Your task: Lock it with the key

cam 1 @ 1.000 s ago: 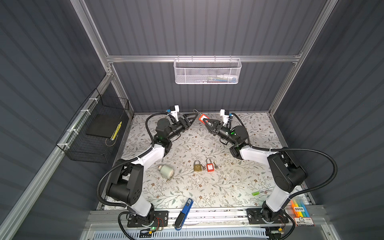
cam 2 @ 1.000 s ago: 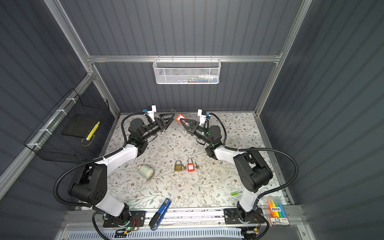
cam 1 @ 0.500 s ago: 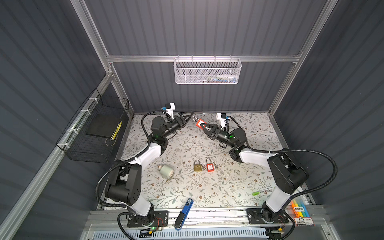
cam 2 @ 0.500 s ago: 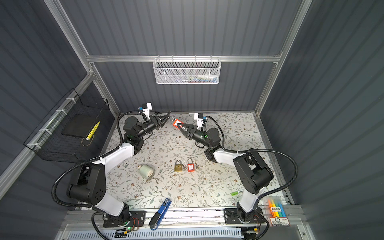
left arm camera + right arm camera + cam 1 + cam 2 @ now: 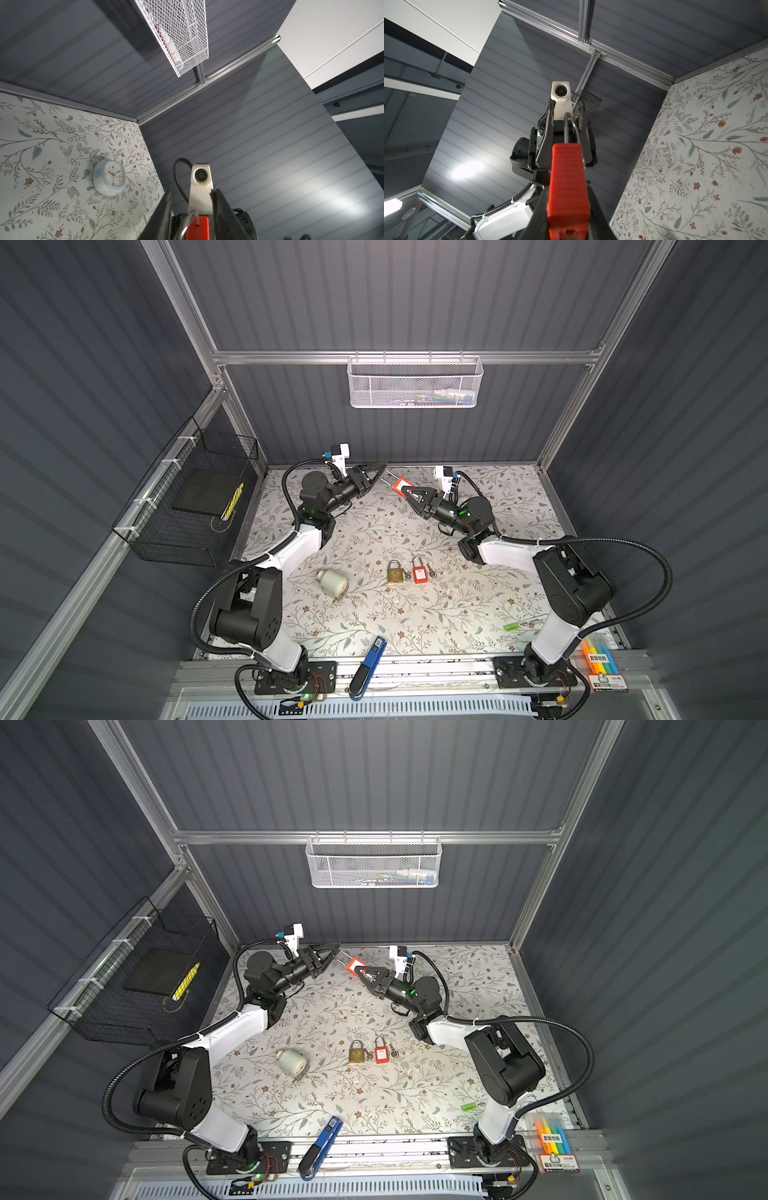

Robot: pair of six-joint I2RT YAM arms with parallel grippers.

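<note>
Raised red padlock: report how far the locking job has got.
Done: red padlock off the table, held in right gripper. In hand: left gripper flanks its shackle; a firm grip is unclear. Left: likely pressing it shut and keying; neither gripper shows a key.

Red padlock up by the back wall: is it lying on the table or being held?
Held. The right gripper is shut on the red padlock; its shackle sits between the left gripper's fingers.

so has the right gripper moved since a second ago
Yes, slightly. In a top view the right gripper, holding the red padlock, has shifted away from the back rail toward the brass padlock.
</note>
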